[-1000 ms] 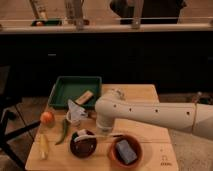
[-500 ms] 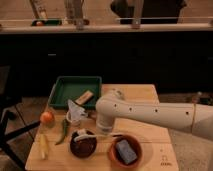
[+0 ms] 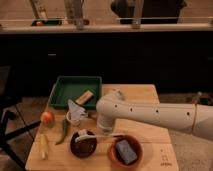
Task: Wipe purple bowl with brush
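Observation:
A dark purple bowl sits at the table's front, left of centre. A brush with a pale head and a thin handle lies across the bowl's top rim, the handle pointing right. My white arm reaches in from the right and bends down over the bowl. My gripper is at the bowl's far right rim, right at the brush handle. The arm's wrist hides most of the gripper.
A brown bowl holding a grey sponge stands right of the purple bowl. A green tray with a wooden piece is behind. A white cup, an orange, a green pepper and a yellow item lie left.

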You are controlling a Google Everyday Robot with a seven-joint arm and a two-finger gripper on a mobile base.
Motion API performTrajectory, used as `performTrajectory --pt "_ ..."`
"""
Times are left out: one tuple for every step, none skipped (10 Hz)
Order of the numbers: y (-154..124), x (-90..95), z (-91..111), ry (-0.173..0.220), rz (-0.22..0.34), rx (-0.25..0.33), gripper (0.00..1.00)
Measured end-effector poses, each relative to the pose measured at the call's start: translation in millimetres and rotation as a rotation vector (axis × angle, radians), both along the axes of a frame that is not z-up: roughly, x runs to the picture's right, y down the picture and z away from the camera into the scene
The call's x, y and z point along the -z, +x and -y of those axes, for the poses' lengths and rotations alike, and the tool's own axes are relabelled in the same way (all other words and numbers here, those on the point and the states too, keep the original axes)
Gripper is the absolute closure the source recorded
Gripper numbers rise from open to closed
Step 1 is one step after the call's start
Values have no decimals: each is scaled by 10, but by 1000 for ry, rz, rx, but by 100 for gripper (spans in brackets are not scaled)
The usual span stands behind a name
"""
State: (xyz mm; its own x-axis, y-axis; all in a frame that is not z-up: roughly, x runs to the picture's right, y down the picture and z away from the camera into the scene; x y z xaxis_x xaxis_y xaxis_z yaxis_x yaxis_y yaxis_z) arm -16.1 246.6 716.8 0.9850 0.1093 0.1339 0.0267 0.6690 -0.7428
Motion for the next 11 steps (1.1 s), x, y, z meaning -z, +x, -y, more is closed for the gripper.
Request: performTrajectory --pt "51 32 -34 -2 -21 15 99" --pt "50 68 -60 1 -37 34 99" --pt "93 103 -92 1 -57 48 99" --pt "151 142 -126 0 -78 62 99" --pt "184 179 -146 3 -99 78 99" --pt "196 198 -153 5 -113 90 99" --pt "225 223 -158 7 -140 111 99" --pt "221 250 -160 9 -160 134 99" --pt "208 269 -168 8 -174 155 99" --pt "187 282 -184 3 -187 180 99" --pt "133 289 -195 1 -191 203 99"
